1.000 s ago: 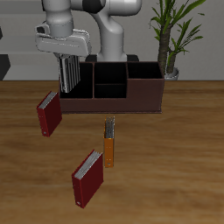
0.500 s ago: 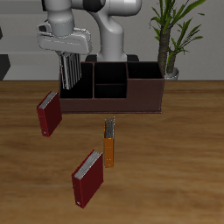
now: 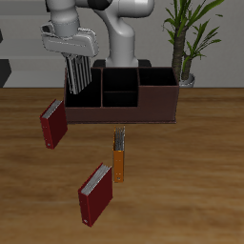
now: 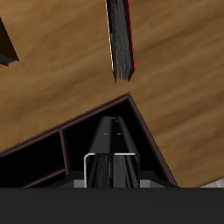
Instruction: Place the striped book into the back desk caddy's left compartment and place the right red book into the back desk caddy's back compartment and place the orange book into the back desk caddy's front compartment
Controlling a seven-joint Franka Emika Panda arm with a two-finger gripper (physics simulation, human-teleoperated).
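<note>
Pincer [image 3: 80,78] pinching slim striped book [image 3: 79,74], upright over boxy maroon caddy [image 3: 143,107].

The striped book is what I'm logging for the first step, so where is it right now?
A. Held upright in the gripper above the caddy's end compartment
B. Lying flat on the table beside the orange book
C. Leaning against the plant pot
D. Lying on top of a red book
A: the gripper holds the striped book upright over the end section of the back desk caddy; the wrist view shows the compartment below it.
</note>
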